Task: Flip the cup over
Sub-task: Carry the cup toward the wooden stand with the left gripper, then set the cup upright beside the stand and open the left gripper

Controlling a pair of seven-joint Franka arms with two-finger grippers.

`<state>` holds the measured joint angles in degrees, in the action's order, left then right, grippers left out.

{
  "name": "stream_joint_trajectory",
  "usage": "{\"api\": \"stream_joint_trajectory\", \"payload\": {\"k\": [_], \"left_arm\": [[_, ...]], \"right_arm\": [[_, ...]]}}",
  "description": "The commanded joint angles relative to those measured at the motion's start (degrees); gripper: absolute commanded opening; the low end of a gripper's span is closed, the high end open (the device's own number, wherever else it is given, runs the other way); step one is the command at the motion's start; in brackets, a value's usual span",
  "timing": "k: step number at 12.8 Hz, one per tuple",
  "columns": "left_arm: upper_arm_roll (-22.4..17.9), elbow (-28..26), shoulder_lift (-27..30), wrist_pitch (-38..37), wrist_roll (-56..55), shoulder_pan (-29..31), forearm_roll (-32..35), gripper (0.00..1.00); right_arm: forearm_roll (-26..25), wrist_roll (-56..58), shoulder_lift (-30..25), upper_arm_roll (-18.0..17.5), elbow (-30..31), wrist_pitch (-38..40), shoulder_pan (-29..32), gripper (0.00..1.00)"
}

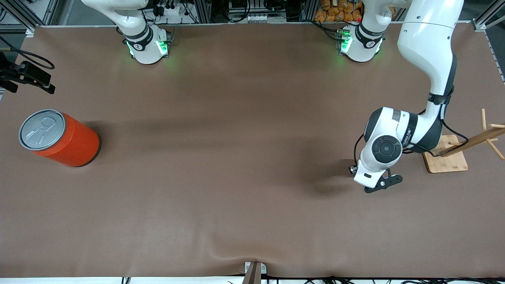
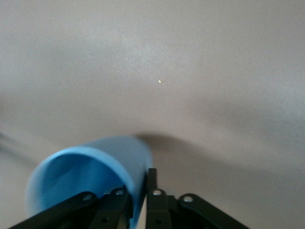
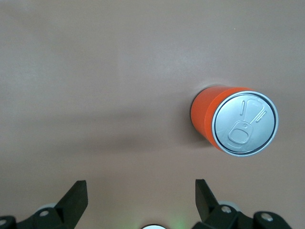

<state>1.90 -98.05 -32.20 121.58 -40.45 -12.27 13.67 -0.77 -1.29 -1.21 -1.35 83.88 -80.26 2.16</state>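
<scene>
The light-blue cup [image 2: 90, 174] shows only in the left wrist view, lying tilted with its darker blue inside toward the camera. My left gripper [image 2: 138, 183] is shut on the cup's wall at the rim, one finger inside and one outside. In the front view the left gripper [image 1: 379, 184] is low over the brown table toward the left arm's end, and the arm's hand hides the cup there. My right gripper [image 3: 140, 191] is open and empty, held high over the table near the orange can, where the right arm waits.
A large orange can [image 1: 59, 138] with a grey pull-tab lid stands at the right arm's end of the table; it also shows in the right wrist view [image 3: 233, 121]. A wooden stand [image 1: 446, 156] with pegs stands beside the left arm.
</scene>
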Motion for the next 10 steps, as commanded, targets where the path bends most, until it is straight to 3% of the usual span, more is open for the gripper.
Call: {"api": "stream_joint_trajectory", "payload": {"k": [1, 6, 10], "left_arm": [[0.6, 0.4, 0.5, 0.6, 2.1, 1.5, -2.1, 1.0], [0.6, 0.2, 7.7, -3.4, 6.4, 1.9, -2.6, 1.0], [0.8, -2.4, 17.7, -10.3, 20.8, 6.5, -7.3, 1.0]], "right_arm": [[-1.2, 0.9, 0.3, 0.2, -1.3, 1.0, -0.6, 1.0], [-1.2, 1.1, 0.3, 0.1, -1.3, 1.0, -0.5, 1.0], [-1.2, 1.1, 0.3, 0.2, -1.3, 1.1, -0.5, 1.0]]}}
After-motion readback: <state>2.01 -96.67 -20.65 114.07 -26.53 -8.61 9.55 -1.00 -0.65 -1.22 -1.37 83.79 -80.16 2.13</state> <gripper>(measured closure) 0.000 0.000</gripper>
